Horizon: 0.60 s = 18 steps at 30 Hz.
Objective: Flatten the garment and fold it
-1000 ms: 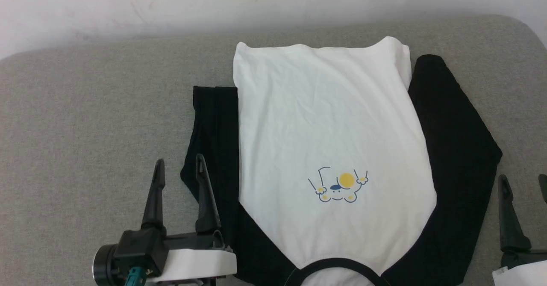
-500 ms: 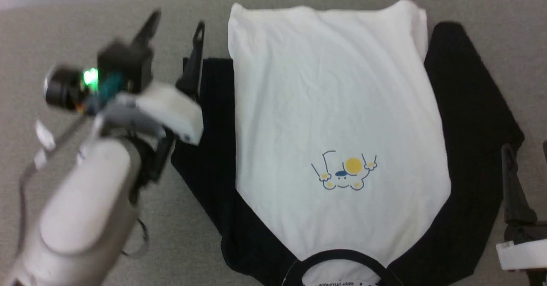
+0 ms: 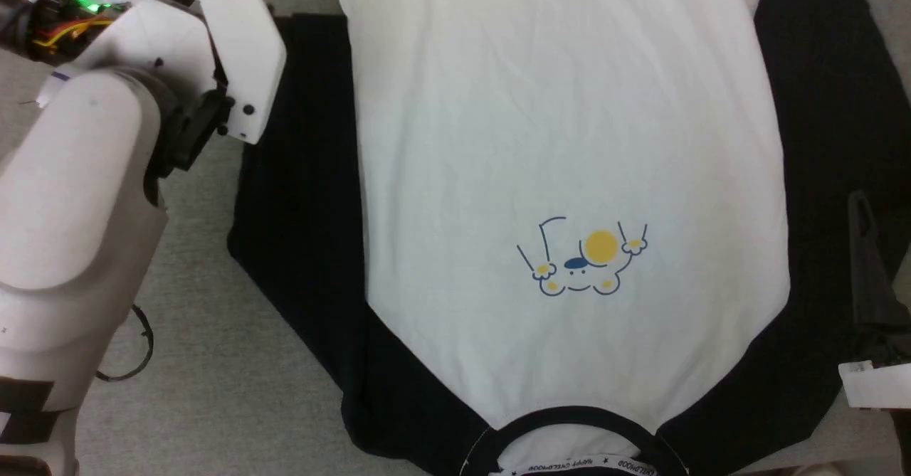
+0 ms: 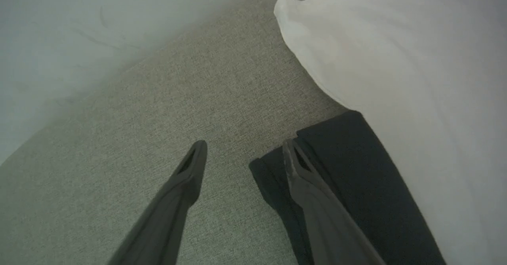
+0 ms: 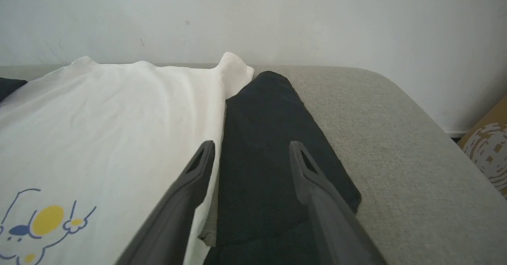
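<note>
A pale wall (image 5: 277,15) stands behind the grey cloth-topped desk (image 5: 396,138); the shirt (image 3: 555,106) lies flat on it, front up, collar (image 3: 569,418) nearest the robot and hem far ahead of both jaws. The white left arm (image 3: 71,198) reaches forward along the shirt's left side; the left jaws are spread wide and empty, poised over bare desk, with the end of the black left sleeve (image 4: 348,166) under the inner finger and the white hem corner (image 4: 293,15) ahead and to the inside. The right jaws are likewise released, holding nothing, above the black right sleeve (image 5: 269,138); the white body's edge runs just beside the inner finger; the small print (image 3: 580,259) sits well inside of them.
</note>
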Motion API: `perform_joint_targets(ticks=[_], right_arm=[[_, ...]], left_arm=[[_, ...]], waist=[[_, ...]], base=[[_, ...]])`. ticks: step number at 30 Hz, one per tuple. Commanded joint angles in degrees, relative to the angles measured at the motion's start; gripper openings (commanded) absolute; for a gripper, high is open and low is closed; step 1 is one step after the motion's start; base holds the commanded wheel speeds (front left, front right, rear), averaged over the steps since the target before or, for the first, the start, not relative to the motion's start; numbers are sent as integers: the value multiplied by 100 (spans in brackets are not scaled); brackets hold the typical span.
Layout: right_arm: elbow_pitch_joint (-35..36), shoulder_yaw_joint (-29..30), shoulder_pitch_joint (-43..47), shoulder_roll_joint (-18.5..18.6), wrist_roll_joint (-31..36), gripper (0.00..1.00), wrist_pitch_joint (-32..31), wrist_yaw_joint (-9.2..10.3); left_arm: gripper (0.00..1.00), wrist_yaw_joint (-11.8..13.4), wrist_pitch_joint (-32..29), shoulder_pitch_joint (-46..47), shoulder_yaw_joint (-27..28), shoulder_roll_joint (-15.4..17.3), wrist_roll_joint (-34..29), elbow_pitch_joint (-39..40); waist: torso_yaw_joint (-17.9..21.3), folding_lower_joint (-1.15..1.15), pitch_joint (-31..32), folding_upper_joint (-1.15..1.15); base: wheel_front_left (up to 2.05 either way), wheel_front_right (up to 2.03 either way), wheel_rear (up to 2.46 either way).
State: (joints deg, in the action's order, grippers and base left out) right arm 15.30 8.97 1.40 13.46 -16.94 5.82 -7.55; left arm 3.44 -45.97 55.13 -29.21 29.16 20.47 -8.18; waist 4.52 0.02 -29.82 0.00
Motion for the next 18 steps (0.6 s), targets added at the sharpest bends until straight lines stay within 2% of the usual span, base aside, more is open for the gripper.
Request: perform_joint_targets(ticks=[1, 6, 12, 15, 18], right_arm=[[-39, 2, -100, 34, -43, 100, 47, 6], [-133, -21, -195, 84, -77, 100, 90, 6], [-188, -54, -289, 127, -112, 100, 103, 6], [-195, -63, -329, 162, -131, 100, 105, 6], [-209, -65, -367, 189, -149, 100, 109, 6]], left_arm=[[100, 47, -207, 99, 0, 45, 45, 6], [100, 195, -843, 70, 47, 99, 215, 192], [100, 340, -1230, -142, 67, 75, 436, 442], [0, 369, -1328, -251, 54, 81, 510, 533], [0, 388, -1426, -362, 48, 87, 605, 587]], waist=[[147, -2, -380, 0], [150, -2, -482, 0], [122, -2, -580, 0], [114, -2, -631, 0], [112, -2, -663, 0]], base=[[0, 0, 0], [0, 0, 0], [0, 0, 0], [0, 0, 0], [0, 0, 0]])
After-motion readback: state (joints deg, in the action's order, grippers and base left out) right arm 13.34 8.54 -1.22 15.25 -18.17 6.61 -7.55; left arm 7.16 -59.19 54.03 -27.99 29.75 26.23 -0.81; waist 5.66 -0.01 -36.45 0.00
